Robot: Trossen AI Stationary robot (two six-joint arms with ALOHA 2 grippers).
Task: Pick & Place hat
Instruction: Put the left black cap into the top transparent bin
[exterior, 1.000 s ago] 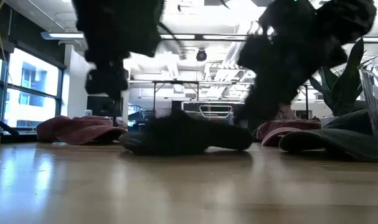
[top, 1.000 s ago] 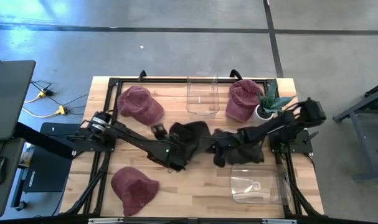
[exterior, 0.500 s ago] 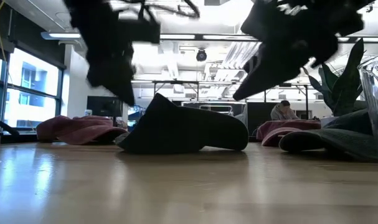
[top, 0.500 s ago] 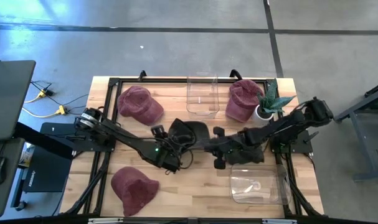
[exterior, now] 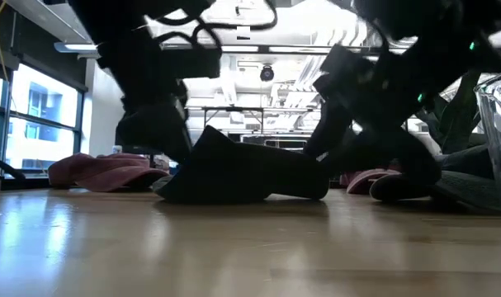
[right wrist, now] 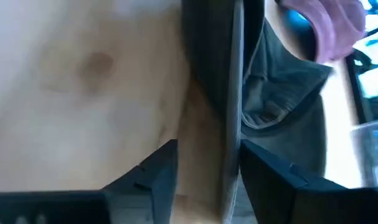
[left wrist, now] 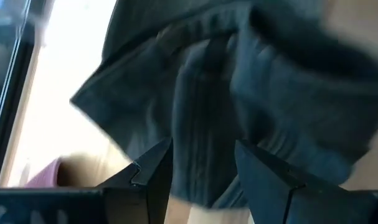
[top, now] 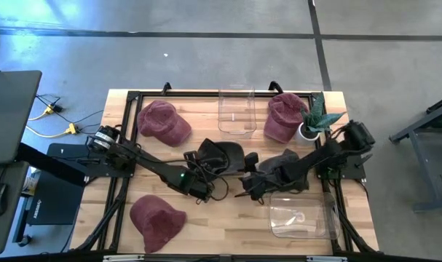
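In the low view the dark hat [exterior: 242,169] lies on the wooden table [exterior: 250,247] in the middle of the frame, and both arms hang low over it as dark shapes. One second ago this hat was flatter; now one edge stands up in a peak.

In the high view the dark hat [top: 222,156] is at the center of the table [top: 206,218]. The left gripper [top: 206,185] is at its lower left edge. The left wrist view shows its fingers [left wrist: 152,168] parted, with the dark cloth [left wrist: 251,93] reaching down between them, so I cannot tell if it grasps the hat. The right gripper [top: 248,183] is just right of the hat, lower in the frame than half a second ago. Its claw is released: in the right wrist view the fingers [right wrist: 263,163] stand apart, with a dark strip of the hat [right wrist: 223,74] running down between them over bare wood.

The clear container [top: 299,215] at the lower right holds no hat. The second clear container [top: 237,110] at the upper middle also holds none. A second dark hat [top: 290,173] lies under the right arm. Three maroon hats stay in place: upper left [top: 162,121], upper right [top: 282,116] beside a potted plant [top: 313,120], and lower left [top: 156,220].
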